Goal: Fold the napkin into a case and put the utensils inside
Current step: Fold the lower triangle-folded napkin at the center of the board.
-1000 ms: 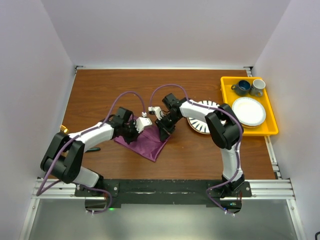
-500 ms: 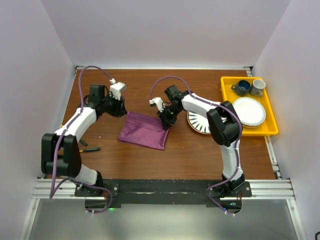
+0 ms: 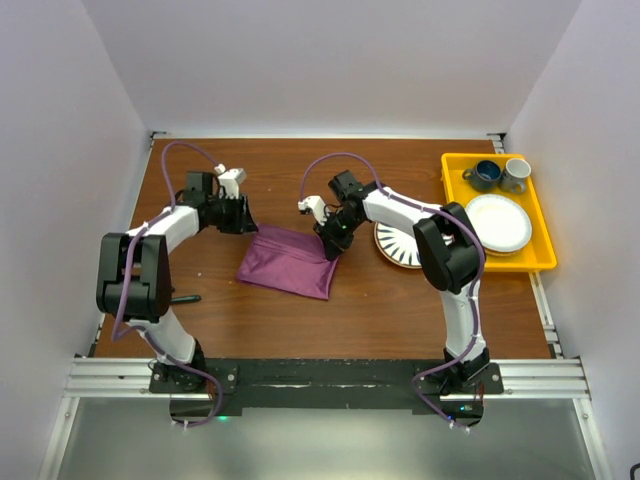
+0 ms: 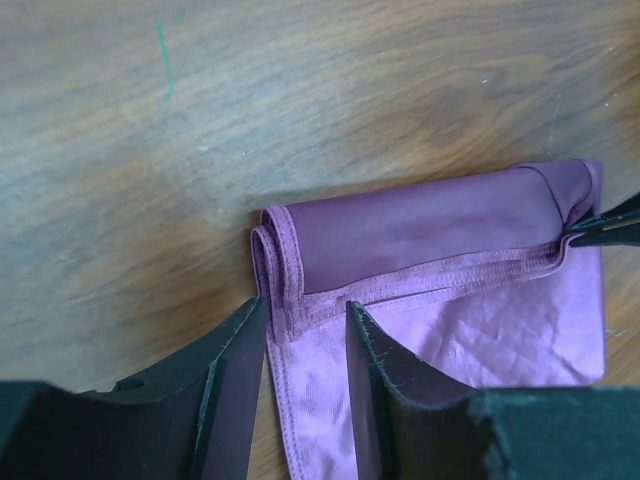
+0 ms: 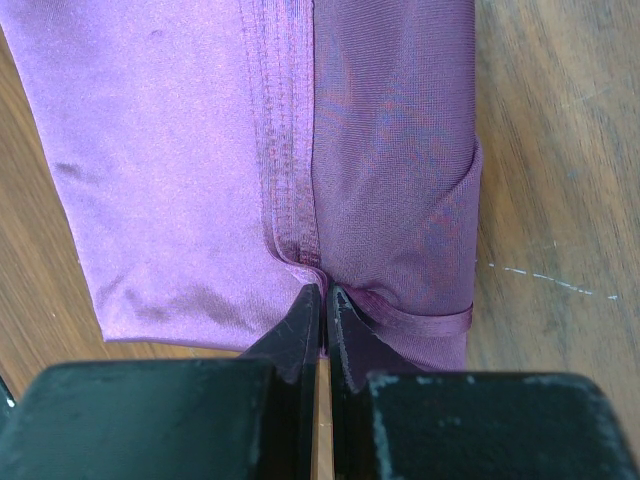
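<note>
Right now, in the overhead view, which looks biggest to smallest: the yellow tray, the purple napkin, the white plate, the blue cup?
1. yellow tray
2. purple napkin
3. white plate
4. blue cup

White walls (image 3: 330,60), brown wooden table (image 3: 300,320), even light

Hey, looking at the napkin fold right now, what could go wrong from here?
The left claw is open at the folded corner of the napkin, so that end could spring loose. The right claw pinches only a small bit of the fold; a tug might drag the whole cloth or undo it.
</note>
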